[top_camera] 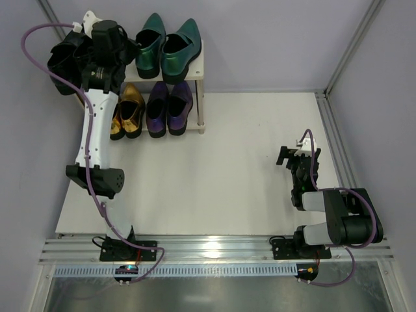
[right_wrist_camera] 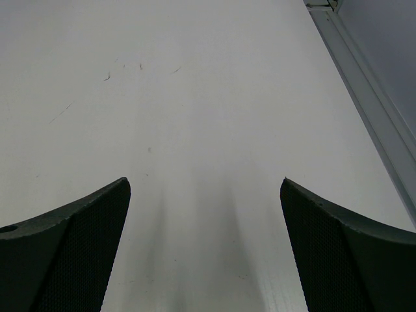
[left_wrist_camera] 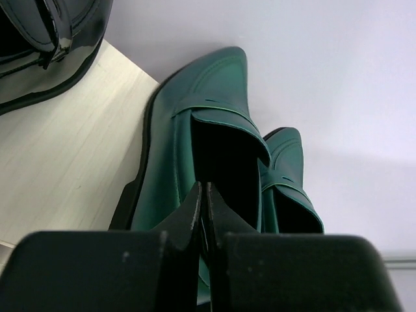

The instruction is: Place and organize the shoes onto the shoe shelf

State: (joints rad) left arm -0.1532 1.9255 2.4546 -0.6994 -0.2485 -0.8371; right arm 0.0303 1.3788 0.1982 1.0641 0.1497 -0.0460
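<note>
The shoe shelf (top_camera: 200,62) stands at the back left. On its top board sit two metallic green shoes (top_camera: 164,51), toes pointing away, with black shoes (top_camera: 65,62) at the left end, partly hidden by my left arm. Gold shoes (top_camera: 127,110) and purple shoes (top_camera: 169,107) fill the lower tier. My left gripper (top_camera: 129,49) is shut, its tips pressed together just over the heel opening of the nearer green shoe (left_wrist_camera: 175,130); I see nothing held between them. My right gripper (top_camera: 290,156) rests open above bare table at the right, nothing between its fingers (right_wrist_camera: 84,221).
In the left wrist view the pale shelf board (left_wrist_camera: 58,149) shows between a black shoe (left_wrist_camera: 52,32) and the green pair, with the back wall close behind. A metal rail (top_camera: 335,140) runs along the table's right edge.
</note>
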